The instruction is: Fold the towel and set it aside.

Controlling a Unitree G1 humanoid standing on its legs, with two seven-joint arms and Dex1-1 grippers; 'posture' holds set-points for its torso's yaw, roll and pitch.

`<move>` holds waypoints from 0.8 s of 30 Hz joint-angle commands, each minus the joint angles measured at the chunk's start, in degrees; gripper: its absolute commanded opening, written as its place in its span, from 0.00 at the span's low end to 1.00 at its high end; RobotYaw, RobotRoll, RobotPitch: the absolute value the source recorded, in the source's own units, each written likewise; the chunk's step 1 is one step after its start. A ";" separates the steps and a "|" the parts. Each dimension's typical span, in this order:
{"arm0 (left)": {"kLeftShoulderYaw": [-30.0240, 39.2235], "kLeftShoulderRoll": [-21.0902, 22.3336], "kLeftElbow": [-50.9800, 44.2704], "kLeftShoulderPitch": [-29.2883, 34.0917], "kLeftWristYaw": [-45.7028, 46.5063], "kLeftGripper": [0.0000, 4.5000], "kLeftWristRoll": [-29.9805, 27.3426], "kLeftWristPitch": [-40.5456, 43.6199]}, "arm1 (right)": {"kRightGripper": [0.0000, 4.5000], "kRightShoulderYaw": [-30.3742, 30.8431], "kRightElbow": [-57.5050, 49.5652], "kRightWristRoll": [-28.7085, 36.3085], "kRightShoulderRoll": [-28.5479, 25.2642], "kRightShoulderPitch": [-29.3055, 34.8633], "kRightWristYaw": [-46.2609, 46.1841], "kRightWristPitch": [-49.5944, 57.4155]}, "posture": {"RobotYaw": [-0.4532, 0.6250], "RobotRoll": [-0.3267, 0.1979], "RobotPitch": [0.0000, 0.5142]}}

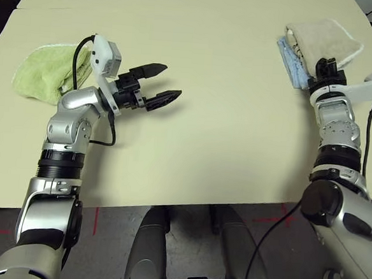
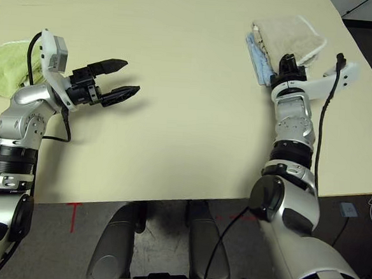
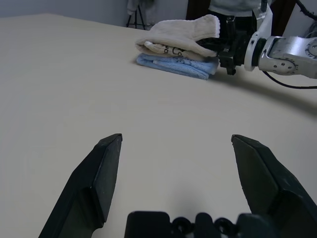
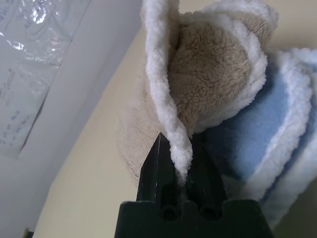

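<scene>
I'm looking down on a wide cream table (image 1: 228, 85) with nothing on its middle; below its near edge is grey floor with red tape marks (image 1: 95, 219). At the upper right of the head view the towel (image 1: 326, 39), folded, lies on top of a light blue folded towel (image 1: 290, 62). My right gripper (image 1: 325, 65) sits at the stack's near edge, fingers pressed together on the towel's white edging; in the right wrist view that edging runs down between the two black fingers (image 4: 157, 168). My left gripper (image 1: 159, 84) hangs over bare table at the left of the frame, spread wide and holding nothing. Behind it, at the left edge, lies a light green folded towel (image 1: 40, 72), partly hidden by the arm. In the left wrist view, beyond the table, dark stand legs (image 3: 134, 21) are cut off by the top edge. A pale sheet (image 4: 34, 64) on the wall in the right wrist view is too blurred to read.
</scene>
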 commanded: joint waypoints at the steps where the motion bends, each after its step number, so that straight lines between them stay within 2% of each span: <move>1: -0.99 -0.19 -0.85 0.83 -0.59 1.00 0.57 -0.08 | 0.00 0.55 -2.51 0.65 0.95 0.96 -3.14 0.39 | 0.38 0.62 0.46; 16: -0.28 -0.81 -5.91 5.16 1.48 1.00 -0.80 2.33 | 0.00 2.01 -19.41 5.05 4.66 6.46 -14.32 5.62 | 0.38 0.62 0.46; 24: 0.33 -0.37 -5.03 5.15 2.23 1.00 -0.53 1.49 | 0.00 2.64 -19.71 5.12 4.15 7.89 -15.27 5.45 | 0.38 0.62 0.46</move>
